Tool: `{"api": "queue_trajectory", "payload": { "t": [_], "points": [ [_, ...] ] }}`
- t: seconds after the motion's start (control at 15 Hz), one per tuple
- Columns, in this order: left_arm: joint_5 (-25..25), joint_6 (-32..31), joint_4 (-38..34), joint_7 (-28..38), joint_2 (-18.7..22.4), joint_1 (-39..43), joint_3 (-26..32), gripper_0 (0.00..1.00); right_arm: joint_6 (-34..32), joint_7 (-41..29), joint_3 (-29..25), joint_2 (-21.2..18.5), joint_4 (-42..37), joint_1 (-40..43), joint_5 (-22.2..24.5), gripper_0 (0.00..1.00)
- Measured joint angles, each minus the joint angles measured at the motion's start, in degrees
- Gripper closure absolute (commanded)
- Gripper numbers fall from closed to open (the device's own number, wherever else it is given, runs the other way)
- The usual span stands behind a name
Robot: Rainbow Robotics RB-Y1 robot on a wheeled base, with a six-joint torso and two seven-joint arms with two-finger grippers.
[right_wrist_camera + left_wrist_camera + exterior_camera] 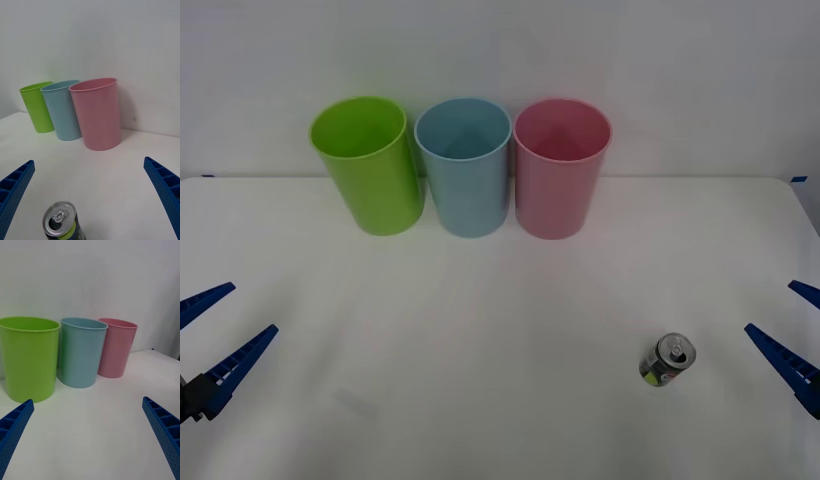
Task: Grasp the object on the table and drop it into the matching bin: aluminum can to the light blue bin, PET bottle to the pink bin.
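The aluminum can (pixel 667 361), the object on the table (pixel 480 350), stands upright toward the front right. Its silver top and pull tab face up, above dark, green and yellow sides. In the right wrist view the can (pixel 62 225) sits just ahead of my right gripper (pixel 89 162), nearer one finger. My right gripper (pixel 792 325) is open at the table's right edge, a short way right of the can. My left gripper (pixel 215 335) is open at the left edge, holding nothing. The light blue bin (pixel 465 170) and the pink bin (pixel 560 175) stand at the back.
A lime green bin (pixel 370 170) stands left of the light blue bin, the three in a tight row against the white wall. The left wrist view shows the light blue bin (pixel 80 352) between the lime green bin (pixel 28 356) and the pink bin (pixel 116 347).
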Motion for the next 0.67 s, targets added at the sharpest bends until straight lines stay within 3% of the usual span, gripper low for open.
{"api": "queue_trajectory", "payload": {
  "t": [0.33,0.67],
  "points": [
    [0.00,0.00,0.01,0.00,0.00,0.00,0.00,0.00,0.13,0.00,0.06,0.69,1.32,-0.21,0.34,0.00],
    [0.00,0.00,0.00,0.00,0.00,0.00,0.00,0.00,-0.11,0.18,0.86,-1.30,1.48,0.72,0.38,0.00]
  ]
}}
